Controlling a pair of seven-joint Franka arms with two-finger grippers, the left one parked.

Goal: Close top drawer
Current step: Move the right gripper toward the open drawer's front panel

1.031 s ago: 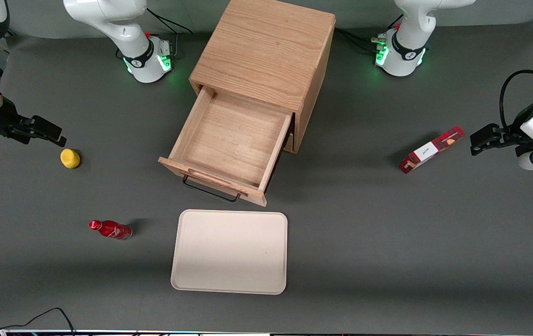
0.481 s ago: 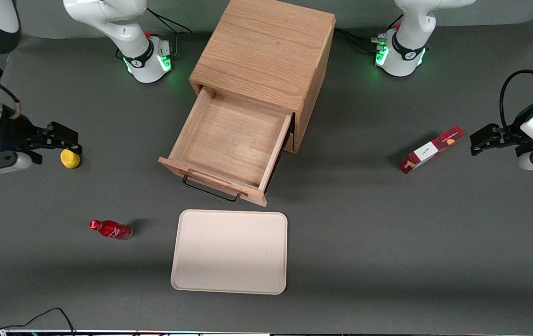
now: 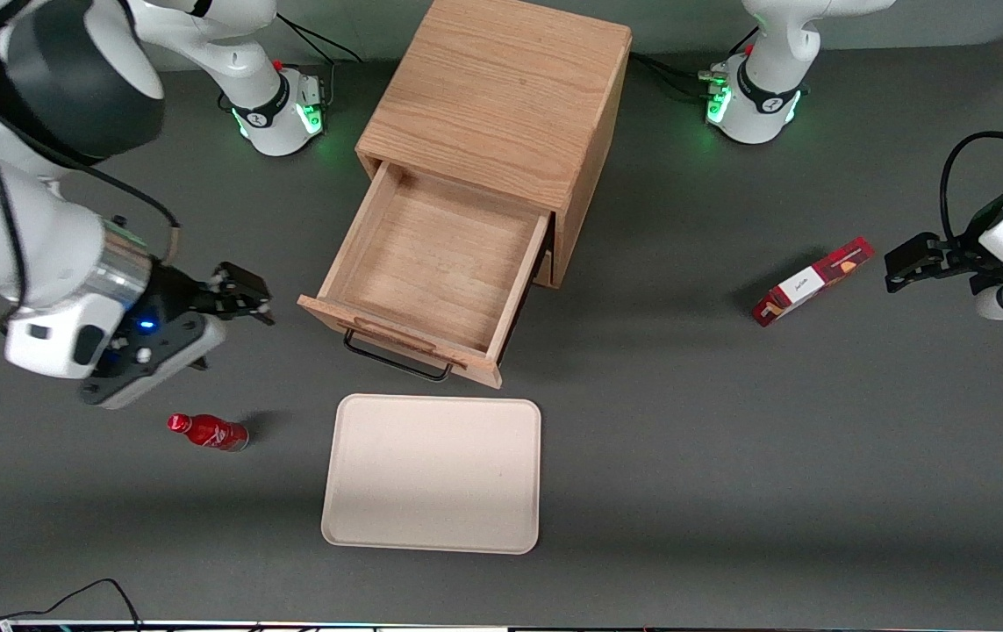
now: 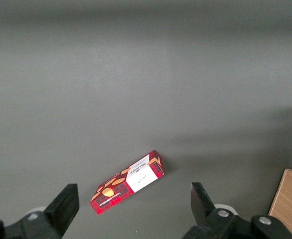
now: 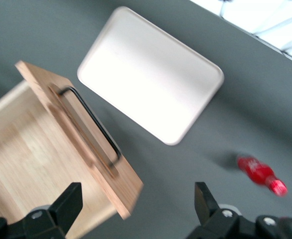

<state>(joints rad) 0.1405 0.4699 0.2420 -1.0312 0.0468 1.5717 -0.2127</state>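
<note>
The wooden cabinet (image 3: 501,105) stands mid-table with its top drawer (image 3: 431,263) pulled far out and empty. The drawer front (image 3: 400,338) faces the front camera and carries a black wire handle (image 3: 396,360). My gripper (image 3: 242,294) is open and empty, hovering above the table beside the drawer front's corner, toward the working arm's end. In the right wrist view the drawer front (image 5: 81,134) and its handle (image 5: 93,124) show between my open fingers (image 5: 69,201), with the drawer's corner close below.
A beige tray (image 3: 431,474) lies in front of the drawer, also in the right wrist view (image 5: 148,74). A red bottle (image 3: 207,432) lies nearer the front camera than my gripper. A red box (image 3: 813,281) lies toward the parked arm's end.
My gripper has swung from the table's working-arm end toward the drawer front, passing over the yellow object, which my arm now hides. The drawer has not moved.
</note>
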